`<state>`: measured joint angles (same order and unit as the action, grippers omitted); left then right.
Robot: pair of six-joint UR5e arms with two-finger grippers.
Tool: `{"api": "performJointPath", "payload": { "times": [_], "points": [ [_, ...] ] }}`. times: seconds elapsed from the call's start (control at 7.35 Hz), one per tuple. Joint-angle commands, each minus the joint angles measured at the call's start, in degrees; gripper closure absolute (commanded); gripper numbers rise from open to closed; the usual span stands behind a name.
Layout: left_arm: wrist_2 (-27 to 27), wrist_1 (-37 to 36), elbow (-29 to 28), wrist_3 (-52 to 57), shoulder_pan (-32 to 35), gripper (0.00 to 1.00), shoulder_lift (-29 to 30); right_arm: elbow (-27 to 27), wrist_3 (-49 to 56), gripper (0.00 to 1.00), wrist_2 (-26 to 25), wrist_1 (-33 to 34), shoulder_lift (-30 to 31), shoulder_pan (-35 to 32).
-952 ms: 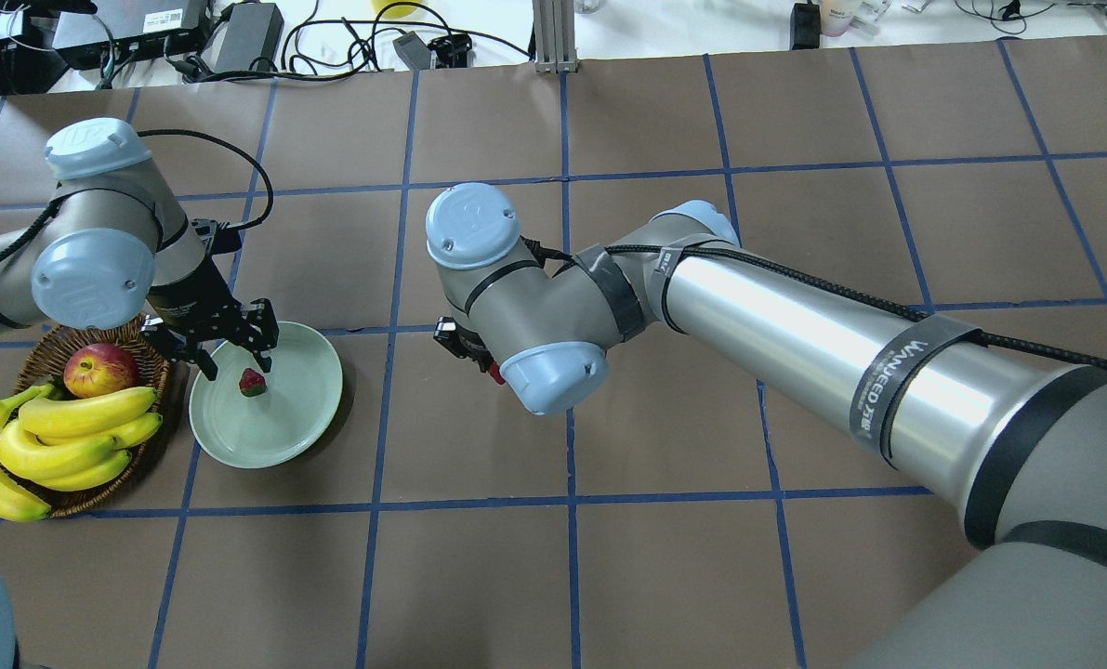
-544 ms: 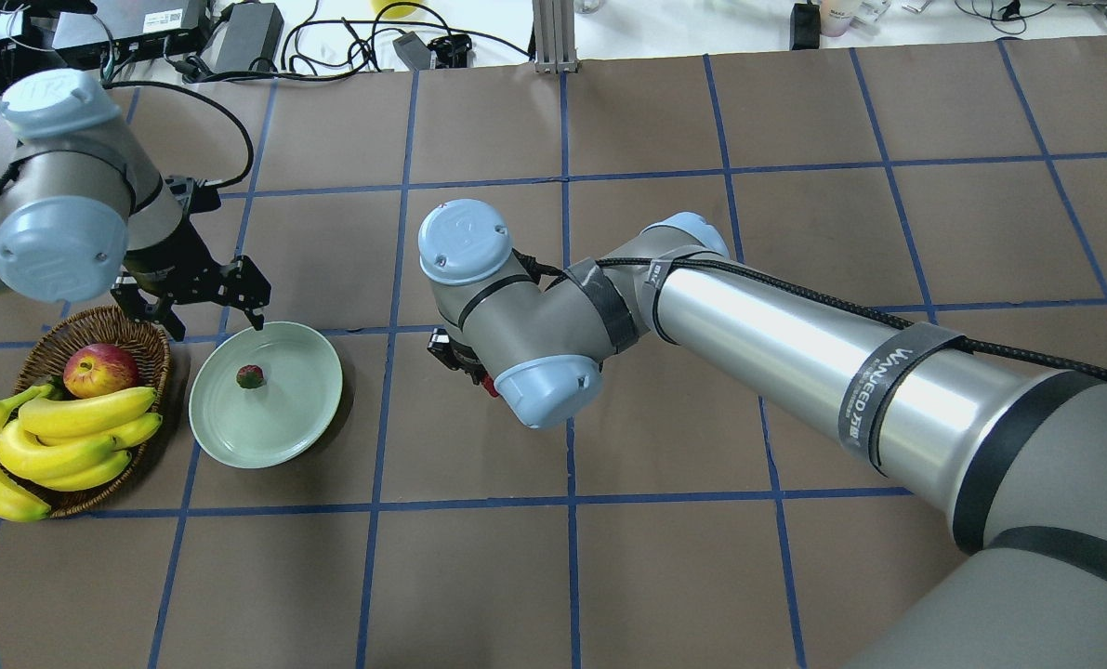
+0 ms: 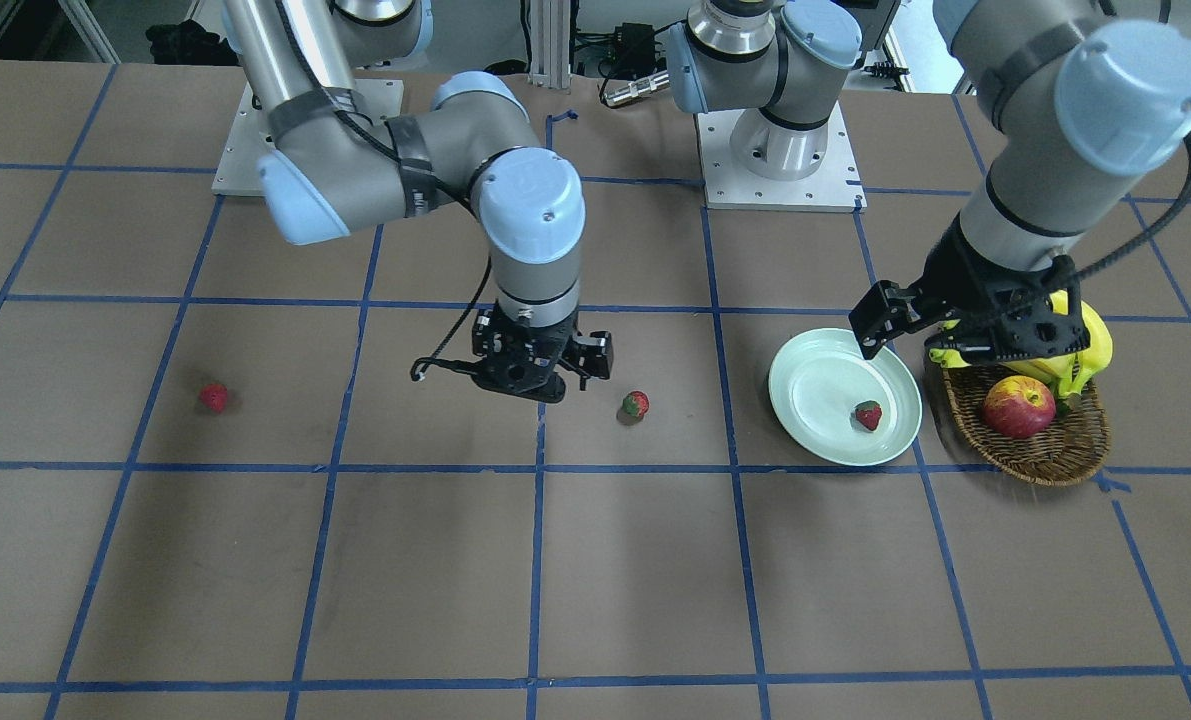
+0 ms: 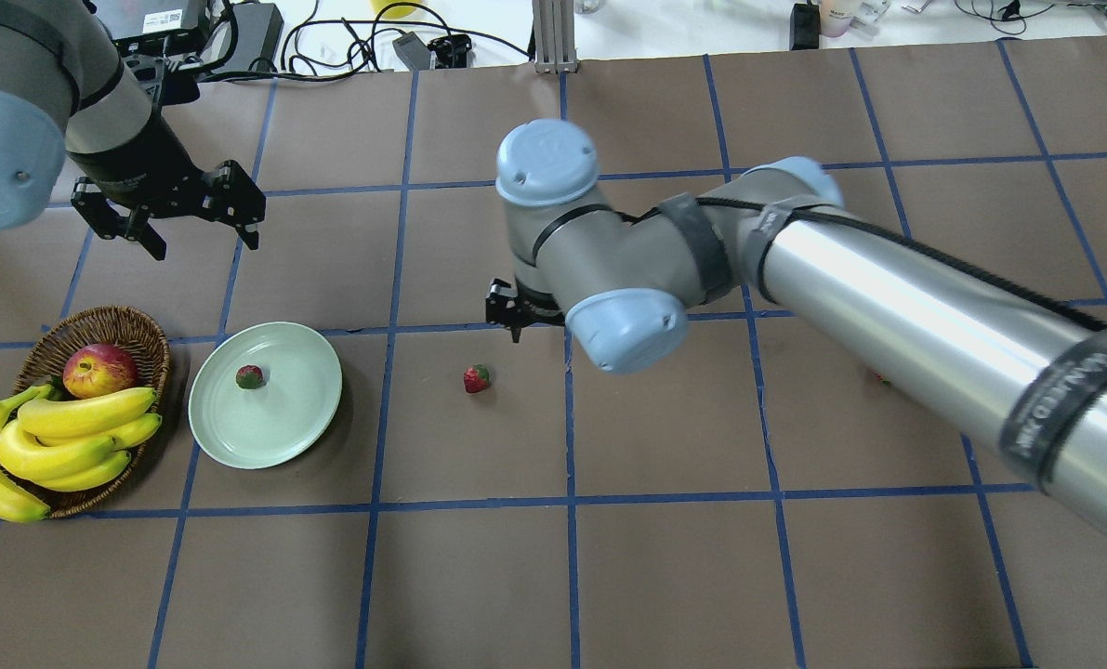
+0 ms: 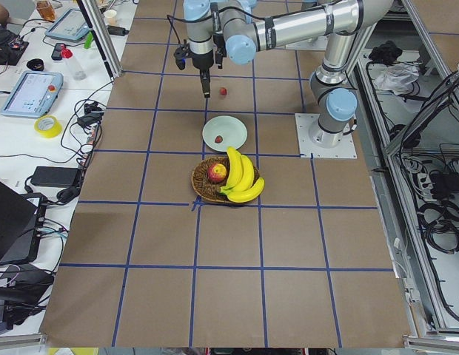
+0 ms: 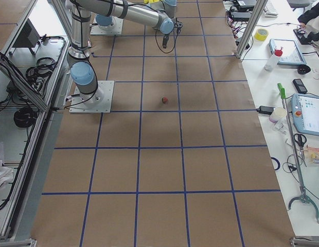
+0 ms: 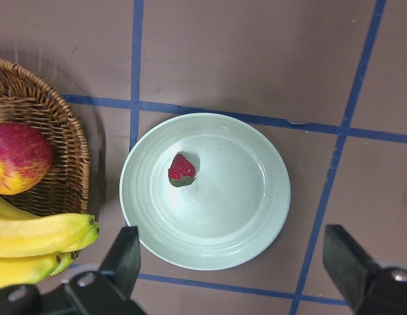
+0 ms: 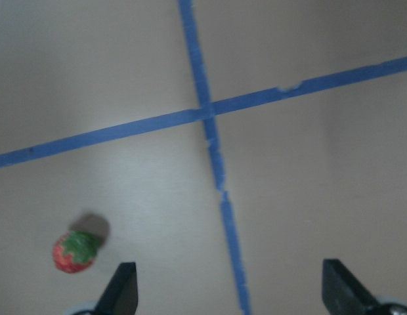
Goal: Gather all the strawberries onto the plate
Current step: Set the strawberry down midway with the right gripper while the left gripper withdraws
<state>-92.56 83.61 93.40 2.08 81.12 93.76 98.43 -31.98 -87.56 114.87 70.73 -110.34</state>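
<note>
One strawberry (image 4: 249,376) is already on the mint-green plate (image 4: 302,427), which sits toward my left end of the bench, just beside the wicker basket (image 4: 135,325) with the apple (image 4: 100,369) and bananas (image 4: 70,427). The second strawberry (image 4: 476,378) is lying on the paper around the middle of the bench, and the third strawberry (image 3: 214,397) is well apart from everything, out toward my right end

My right claw (image 3: 538,372) hangs over the middle berry's patch, fingers apart, nothing in them. Left claw (image 4: 207,246) is spread wide and empty too, up off the plate on the operators'-edge side

What bugs me: in the right wrist view that berry is way off to one side, almost under one finger rather than between the two. If I drop straight down from here I reckon I'll clip it and send it rolling. It's small and roundish, so a sloppy pinch could squirt it out. And the plate's shallow, so letting go from too high could bounce it off
</note>
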Motion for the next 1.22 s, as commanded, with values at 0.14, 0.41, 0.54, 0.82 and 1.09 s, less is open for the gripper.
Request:
{"api": "performJointPath", "payload": {
  "times": [0.14,0.41,0.54,0.82,1.09],
  "points": [
    [2.5,4.1,-1.6,-1.4,2.7,0.0,-4.8,5.4,23.8,0.0,-11.3,-4.7,7.7,19.8],
    [2.8,5.3,-0.6,-1.3,2.9,0.0,-4.6,9.7,38.6,0.0,-12.7,-2.5,8.6,30.4],
    [2.8,5.9,-0.3,-1.2,2.8,0.0,-4.6,13.6,40.0,0.01,-11.2,-0.9,8.8,34.4],
    [2.2,7.4,-0.2,-0.8,2.8,0.0,-4.9,22.7,46.4,0.0,-9.1,15.2,8.1,35.5],
    [2.1,7.6,-0.1,-0.8,2.8,0.0,-4.9,24.2,55.8,0.0,-5.4,19.1,6.3,36.6]
  ]
}}
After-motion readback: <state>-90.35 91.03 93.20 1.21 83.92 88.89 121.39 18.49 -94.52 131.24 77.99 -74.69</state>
